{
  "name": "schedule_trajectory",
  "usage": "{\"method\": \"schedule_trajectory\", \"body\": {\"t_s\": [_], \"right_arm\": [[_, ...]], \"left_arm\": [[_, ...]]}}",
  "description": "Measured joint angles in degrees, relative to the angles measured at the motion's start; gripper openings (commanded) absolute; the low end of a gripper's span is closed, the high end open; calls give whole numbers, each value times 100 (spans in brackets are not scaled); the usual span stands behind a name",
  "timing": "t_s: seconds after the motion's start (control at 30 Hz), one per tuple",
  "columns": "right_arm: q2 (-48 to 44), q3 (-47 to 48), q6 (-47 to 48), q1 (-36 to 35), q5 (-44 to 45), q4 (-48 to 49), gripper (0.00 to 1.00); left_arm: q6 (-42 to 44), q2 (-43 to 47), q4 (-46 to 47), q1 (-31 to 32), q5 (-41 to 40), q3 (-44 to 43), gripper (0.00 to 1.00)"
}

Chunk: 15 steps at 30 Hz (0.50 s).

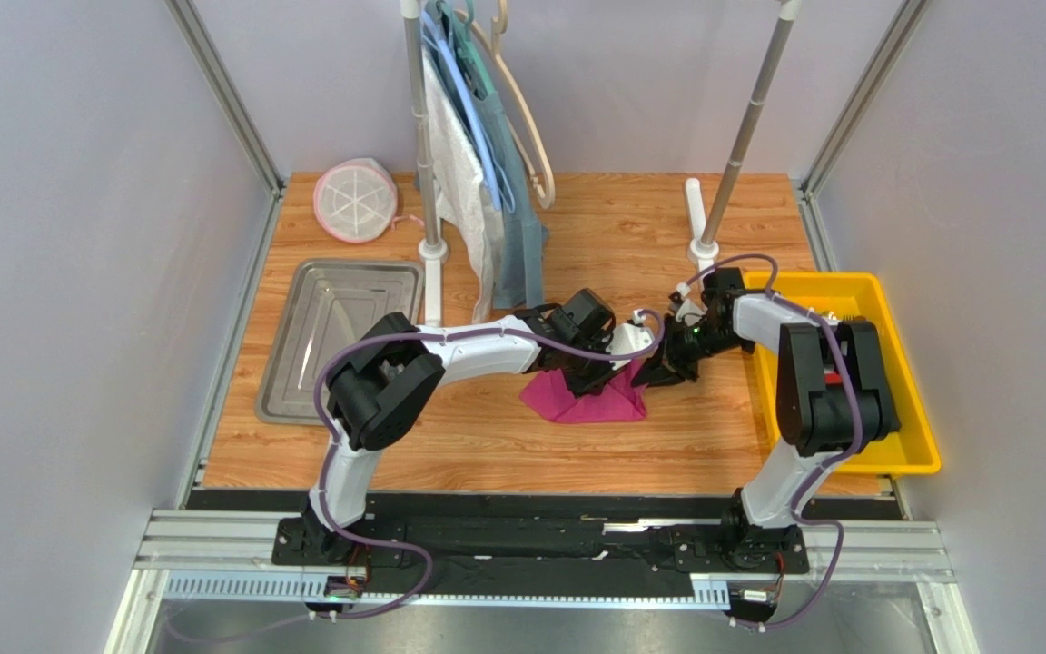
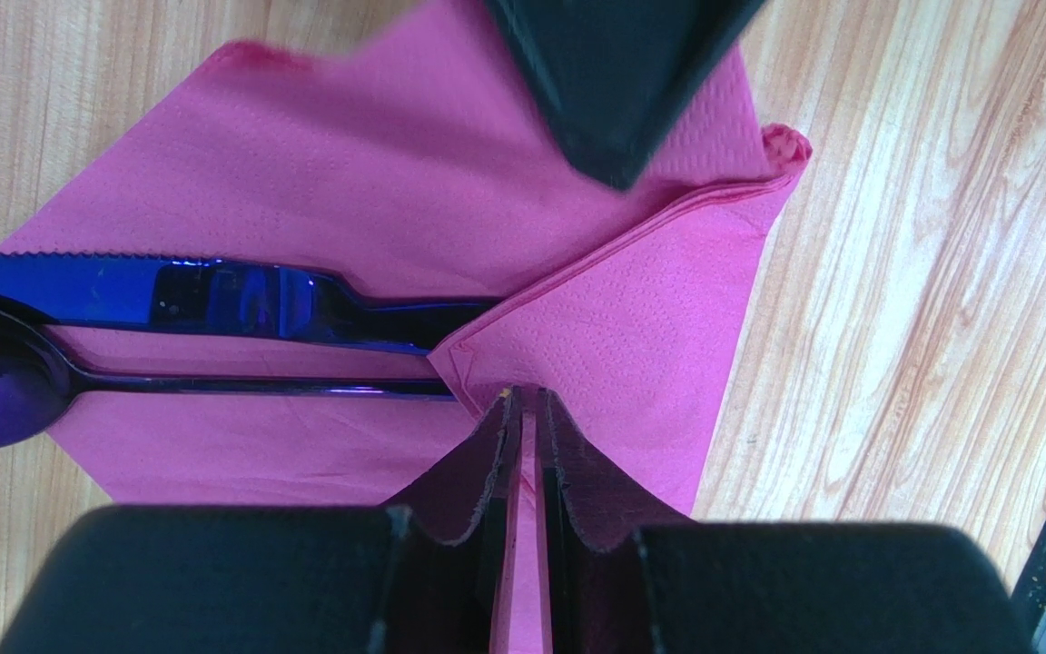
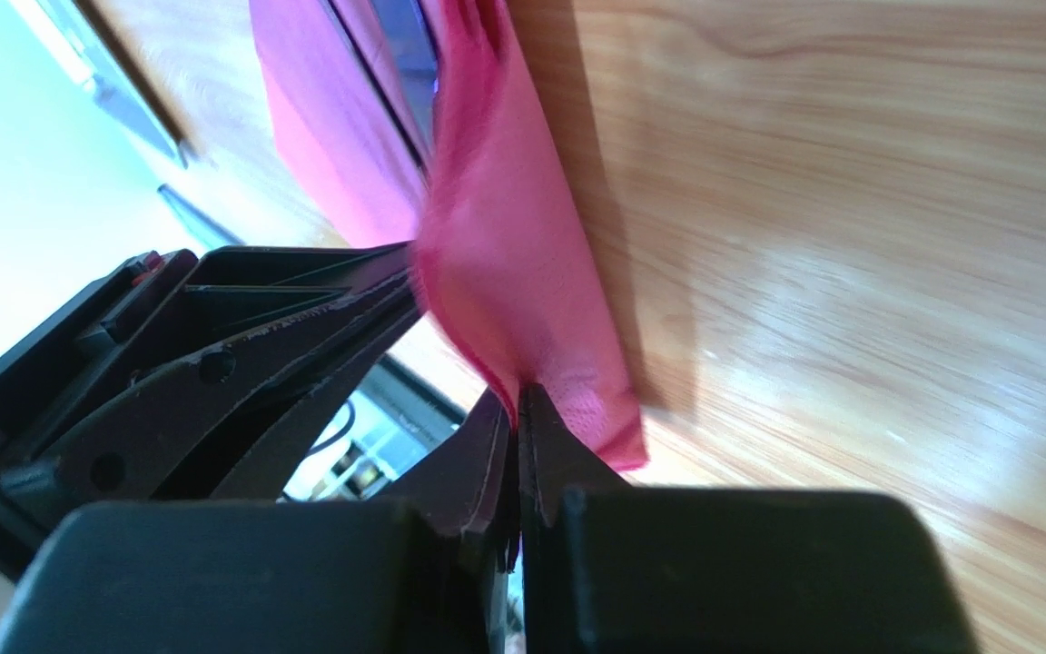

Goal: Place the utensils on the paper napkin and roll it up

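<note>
Because the knife (image 2: 215,293) and spoon (image 2: 24,395) already lie side by side across the paper napkin (image 2: 392,177), in the middle of the wooden table (image 1: 706,259), with their handles tucked under a folded-over flap, the step in hand looks like the rolling; the left gripper (image 2: 526,405) has its fingers pressed together on a raised pleat of that flap, pinching the paper, probably to draw it over the handles; the right gripper (image 3: 518,402) pinches the napkin's far edge between closed fingers, lifting it off the wood, likely so both ends turn evenly; the risk, I judge, is the thin paper tearing or the glossy cutlery sliding out.
</note>
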State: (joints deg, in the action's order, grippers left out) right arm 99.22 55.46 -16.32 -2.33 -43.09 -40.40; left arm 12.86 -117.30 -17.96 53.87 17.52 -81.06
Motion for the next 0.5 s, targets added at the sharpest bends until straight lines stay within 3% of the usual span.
{"method": "schedule_trajectory", "body": {"t_s": [0.5], "right_arm": [[658,52,-535,-518,-356,278,3]], "left_arm": [[-2,7,-13,0,11,0,18]]}}
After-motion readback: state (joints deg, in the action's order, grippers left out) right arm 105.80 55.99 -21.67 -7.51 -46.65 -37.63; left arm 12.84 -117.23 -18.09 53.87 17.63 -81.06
